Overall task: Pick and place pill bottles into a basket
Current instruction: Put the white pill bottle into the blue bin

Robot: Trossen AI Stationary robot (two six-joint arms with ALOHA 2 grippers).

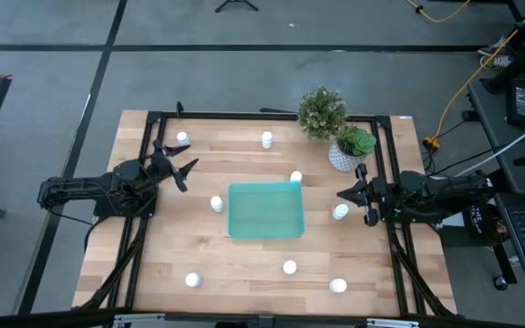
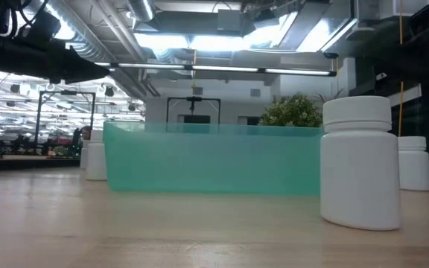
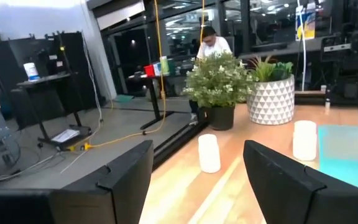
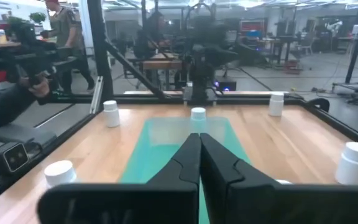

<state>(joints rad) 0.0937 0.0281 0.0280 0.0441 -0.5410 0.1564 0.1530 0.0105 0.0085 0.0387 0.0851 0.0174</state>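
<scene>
Ahead of left gripper, fingers spread, gripping nothing: pill bottles just beside; teal basket farther off, mid-table, empty. Beside pressed-shut right gripper: another bottle, untouched; potted plants near.

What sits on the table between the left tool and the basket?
In the high view, one pill bottle stands on bare wood between the open left tool and the basket, close beside the basket's left wall. Nothing else lies there.
</scene>
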